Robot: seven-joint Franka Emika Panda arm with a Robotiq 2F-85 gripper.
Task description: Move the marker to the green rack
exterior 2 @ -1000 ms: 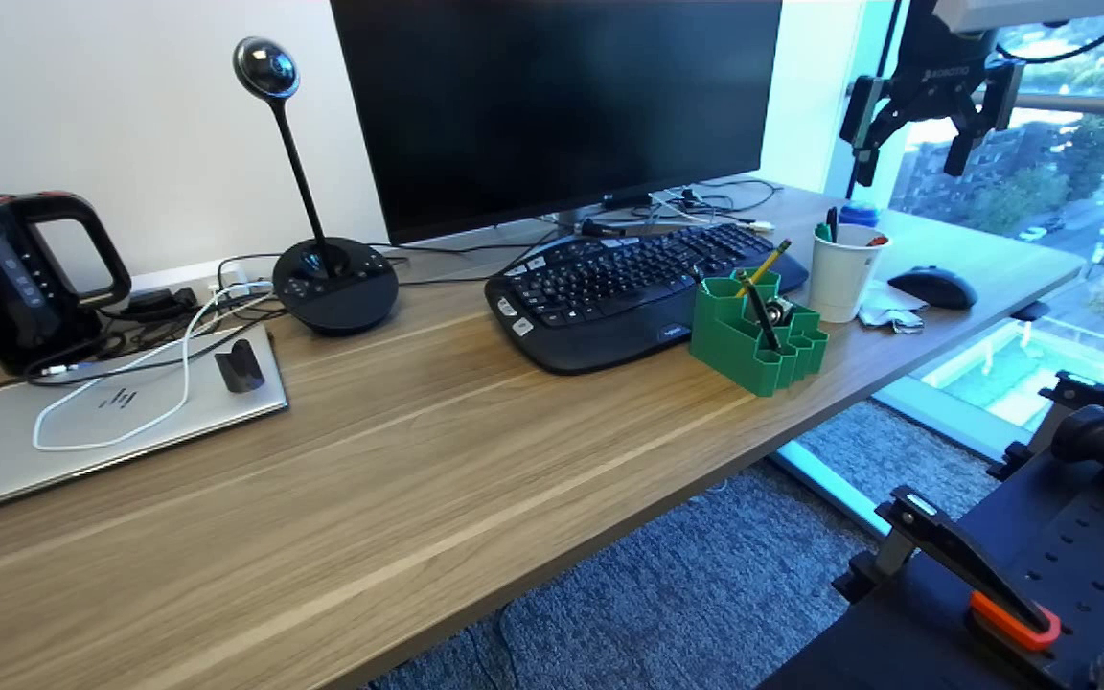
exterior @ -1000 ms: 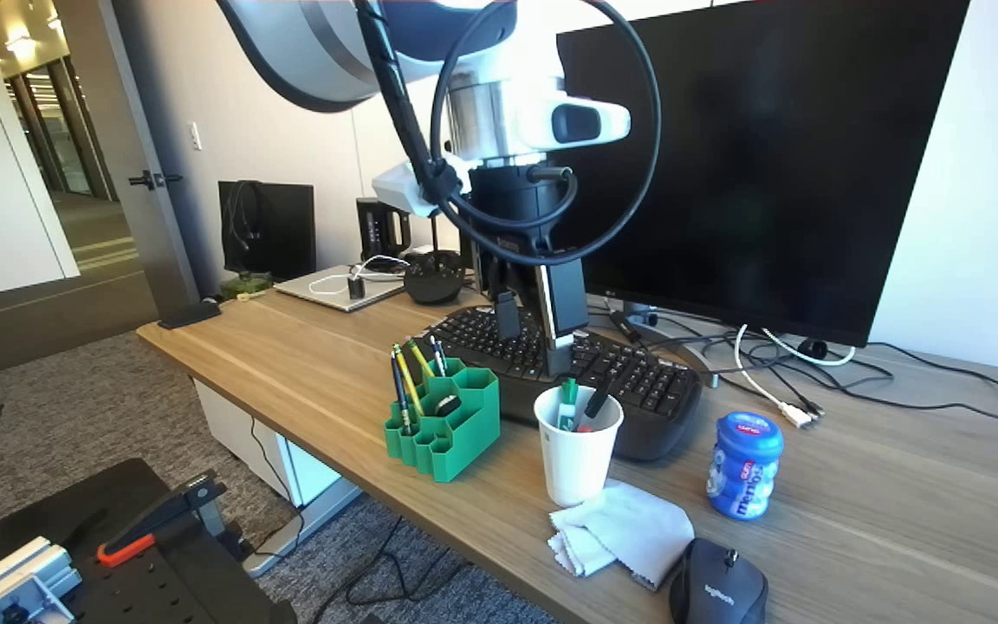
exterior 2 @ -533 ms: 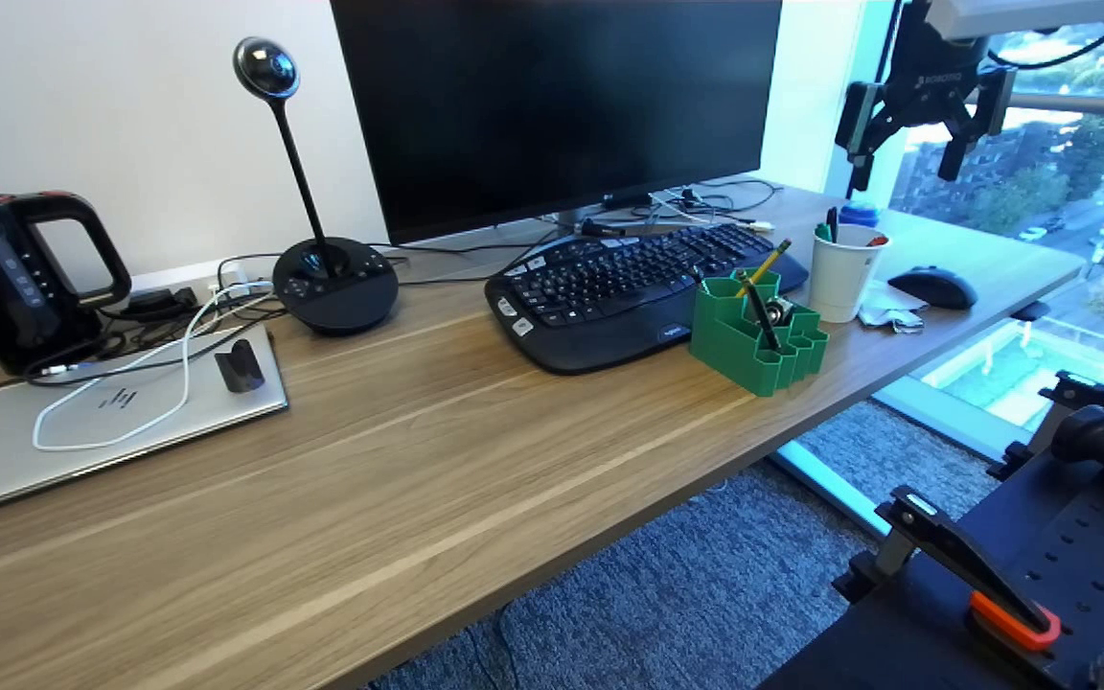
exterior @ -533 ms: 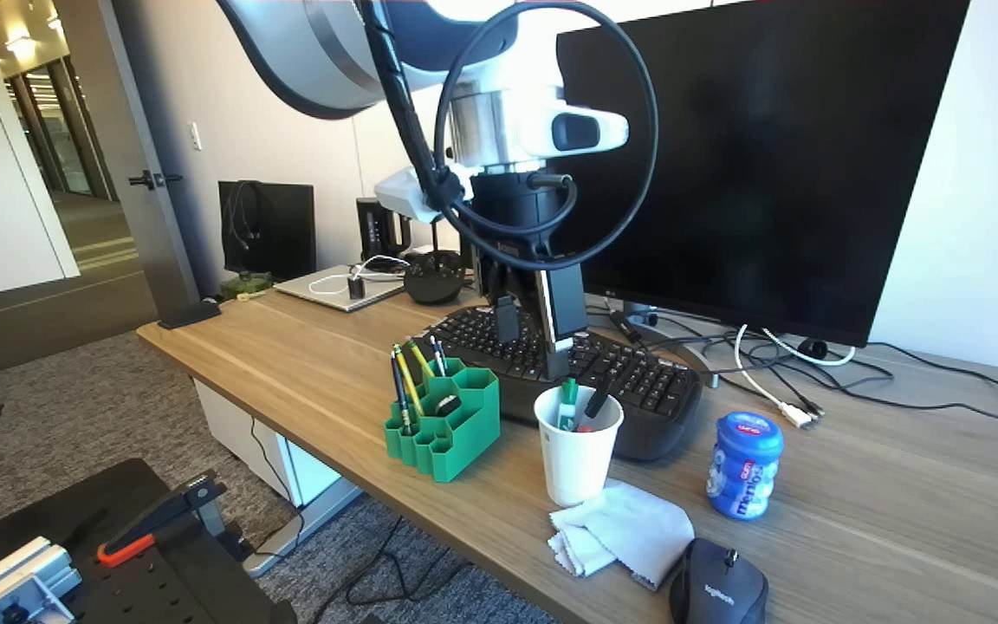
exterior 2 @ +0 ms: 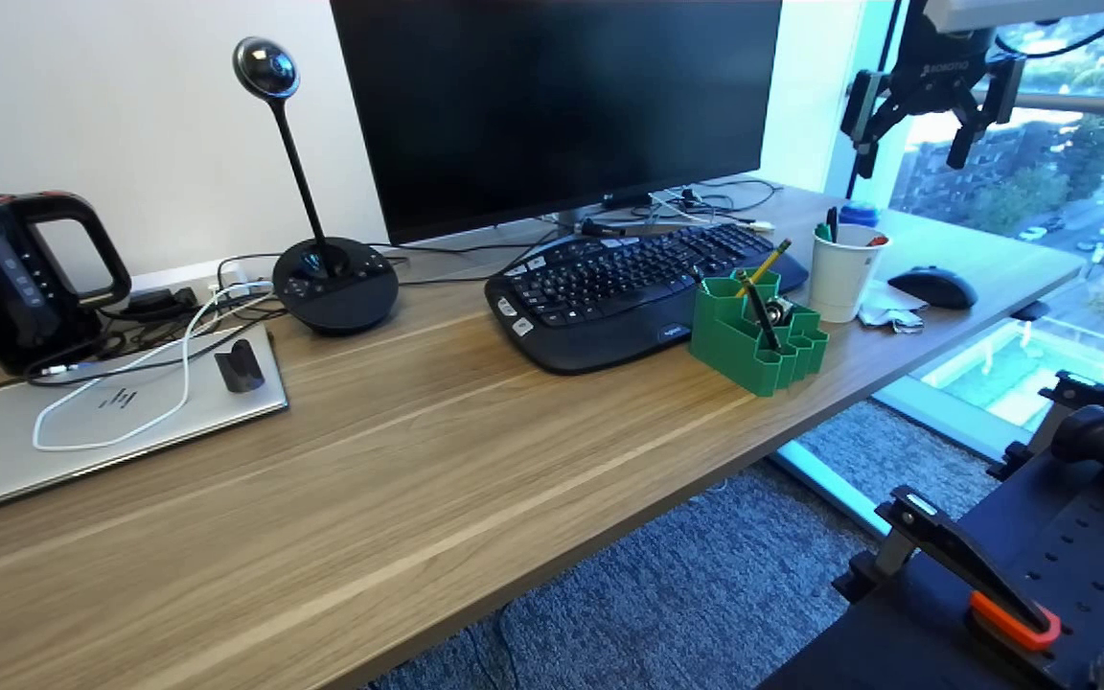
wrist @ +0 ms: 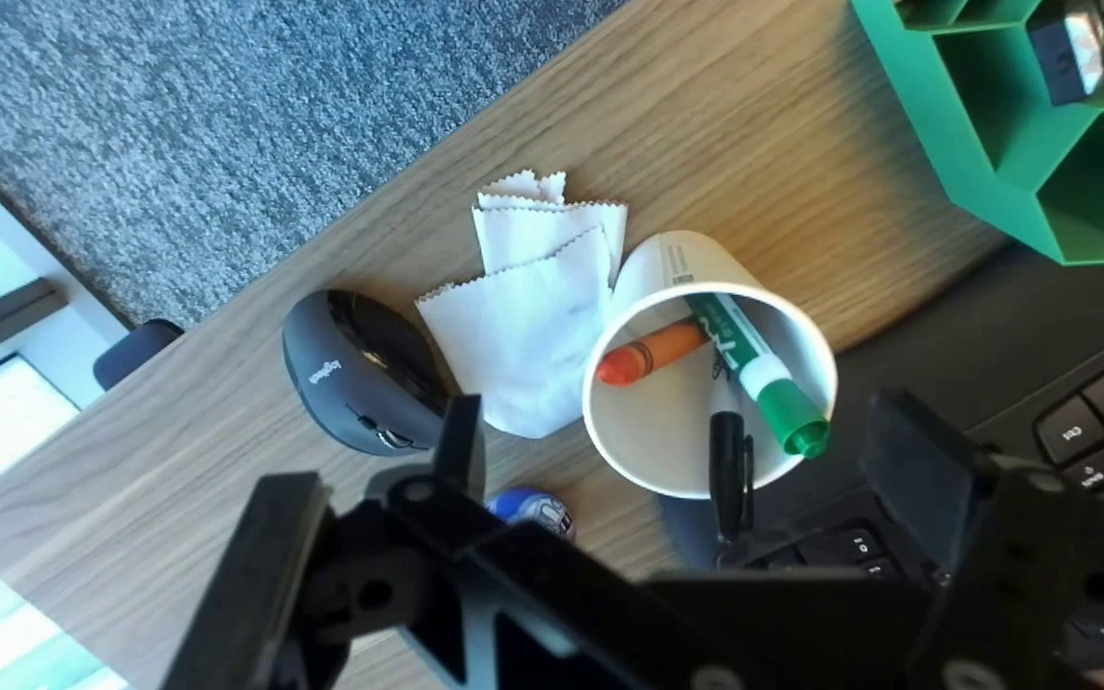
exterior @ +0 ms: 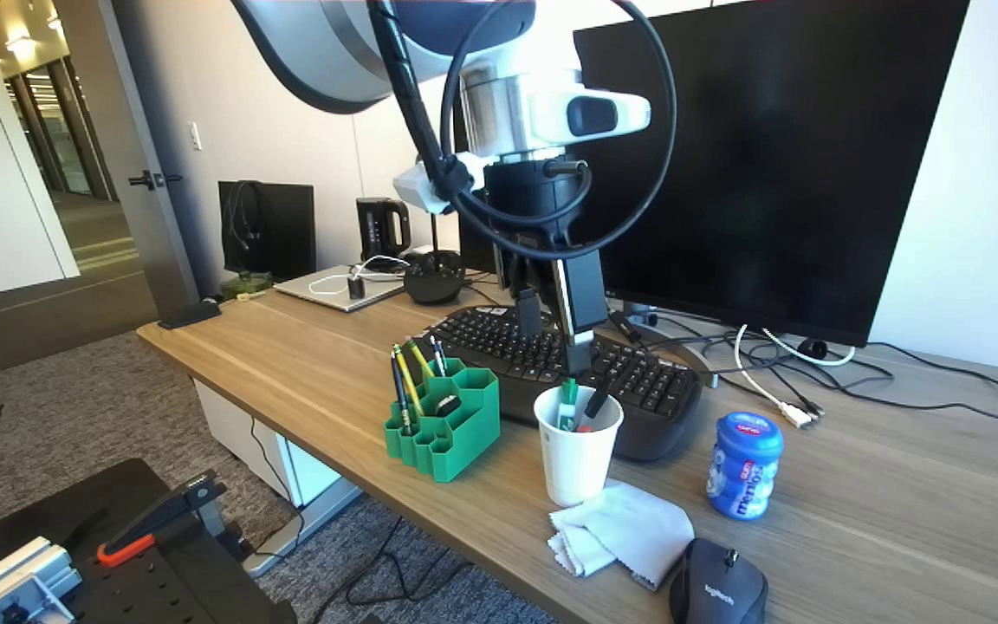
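Note:
The marker (wrist: 727, 460), slim and black-capped with a pale body, leans inside the white paper cup (exterior: 570, 468), its cap sticking out past the rim. Beside it in the cup are a green marker (wrist: 753, 364) and an orange crayon (wrist: 653, 353). To the cup's side stands the green rack (exterior: 473, 433), holding pencils, pens and a small dark item in some compartments; other compartments show bare in the wrist view. Above the cup and keyboard hangs my gripper (wrist: 681, 422), open, nothing between its fingers. An exterior view shows the same gripper (exterior 2: 913, 158) high over the desk's far end.
A black keyboard (exterior 2: 600, 326) lies behind rack and cup, under a large monitor (exterior: 759, 165). Near the cup are a folded cloth (exterior: 629, 529), a mouse (exterior: 718, 589) and a blue gum container (exterior: 746, 468). The desk's front edge runs close by rack and cup.
My gripper has dipped slightly, then risen a little and shifted toward the cup's side. It has stayed open. The cup, rack and their contents have not moved.

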